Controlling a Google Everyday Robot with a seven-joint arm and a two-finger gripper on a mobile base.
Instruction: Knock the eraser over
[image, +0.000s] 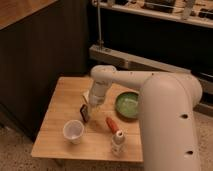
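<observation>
One eraser just below gripper.

Wooden table, lower left of frame. On it: eraser upright near centre; clear cup just below it; green bowl at right; red-orange item and small bottle toward the lower edge. Gripper sits just above the eraser
</observation>
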